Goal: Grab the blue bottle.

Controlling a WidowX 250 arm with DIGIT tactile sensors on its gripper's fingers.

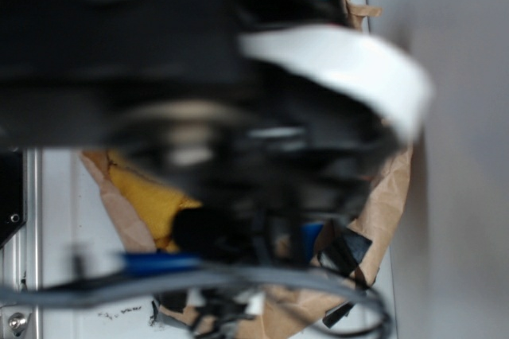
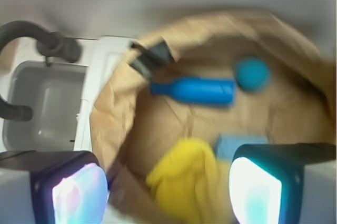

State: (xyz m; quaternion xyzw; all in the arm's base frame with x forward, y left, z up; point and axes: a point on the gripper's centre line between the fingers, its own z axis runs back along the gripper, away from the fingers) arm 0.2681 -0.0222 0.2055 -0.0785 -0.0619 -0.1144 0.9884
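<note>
The things lay in an open brown paper [image 2: 174, 124] bag; only the wrist view clearly showed the blue bottle [image 2: 195, 90] lying beyond the gripper [image 2: 168, 192], fingers wide apart, empty.

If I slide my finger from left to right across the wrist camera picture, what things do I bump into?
Black faucet → grey sink → blue bottle lying on its side → teal ball. All the last two lie inside the brown paper bag.
</note>
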